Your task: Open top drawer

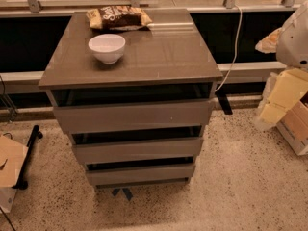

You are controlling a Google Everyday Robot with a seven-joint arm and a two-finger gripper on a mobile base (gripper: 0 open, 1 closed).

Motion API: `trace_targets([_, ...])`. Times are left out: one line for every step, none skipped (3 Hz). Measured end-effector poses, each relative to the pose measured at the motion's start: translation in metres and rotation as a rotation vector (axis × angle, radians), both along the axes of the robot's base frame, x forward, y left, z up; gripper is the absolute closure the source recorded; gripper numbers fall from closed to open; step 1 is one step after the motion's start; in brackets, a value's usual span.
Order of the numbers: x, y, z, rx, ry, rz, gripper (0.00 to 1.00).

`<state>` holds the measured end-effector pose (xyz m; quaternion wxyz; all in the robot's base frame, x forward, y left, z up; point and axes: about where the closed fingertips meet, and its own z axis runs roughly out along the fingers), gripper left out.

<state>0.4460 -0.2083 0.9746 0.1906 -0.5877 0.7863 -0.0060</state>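
Camera view: top drawer (132,115) w/ dark gap above; claw at far right, open.

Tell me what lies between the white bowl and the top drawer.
Camera view: only bare tabletop between bowl and top drawer; the pincer sits far right.

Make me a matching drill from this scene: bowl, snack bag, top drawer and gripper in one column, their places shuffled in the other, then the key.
Things:
1. bowl
2. snack bag
3. top drawer
4. gripper

Places:
A. at the right edge of the view, apart from the cabinet
B. lying at the back of the cabinet top
C. standing on the cabinet top, left of its middle, nearer the front than the other item there
D. directly under the cabinet top, above two narrower fronts

Pairs: 1-C, 2-B, 3-D, 4-A
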Motion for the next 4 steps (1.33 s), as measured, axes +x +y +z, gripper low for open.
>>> trace_targets([0.001, 0.013, -0.016, 0.046, 0.001, -0.008, 0.0])
trace_targets([0.011, 0.036, -0.045, 0.127, -0.019, -0.005, 0.0])
trace_targets([0.031, 0.061, -0.087, 0.227, -0.029, 0.0, 0.0])
trace_targets([0.052, 0.078, -0.115, 0.306, -0.022, 0.004, 0.0])
